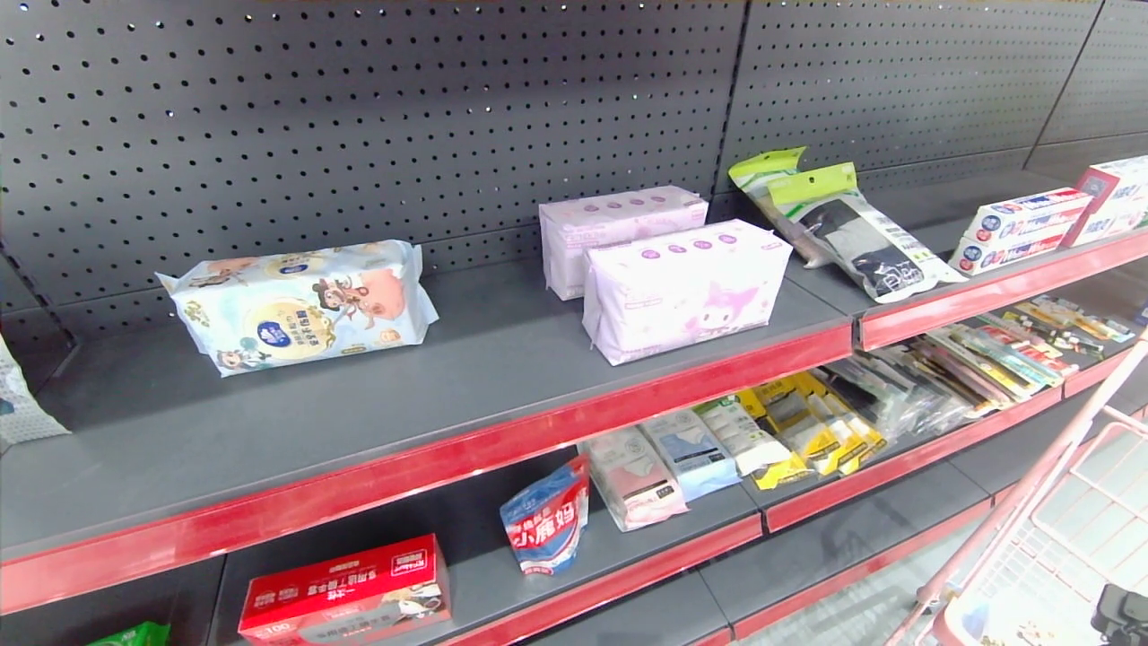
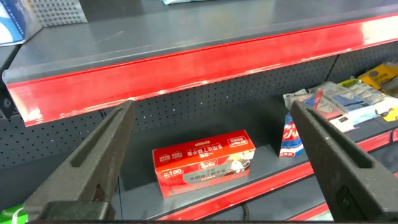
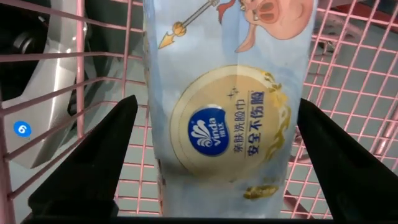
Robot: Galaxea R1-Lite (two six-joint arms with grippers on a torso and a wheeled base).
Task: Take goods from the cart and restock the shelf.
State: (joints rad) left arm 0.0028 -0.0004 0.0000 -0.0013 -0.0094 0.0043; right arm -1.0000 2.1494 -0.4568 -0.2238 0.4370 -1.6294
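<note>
Picking stock from the cart, I have the right tool spread apart astride the tissue pack mid-frame, so next, I judge, it must close squarely and lift, with the left tool likewise spread apart.

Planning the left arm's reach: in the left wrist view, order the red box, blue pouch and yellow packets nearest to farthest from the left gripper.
From the left gripper:
1. red box, straight ahead.
2. blue pouch, to the box's right.
3. yellow packets, farther right still.

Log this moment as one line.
right end effector open astride tissue pack in pink cart | left end effector open facing red box on lower shelf
</note>
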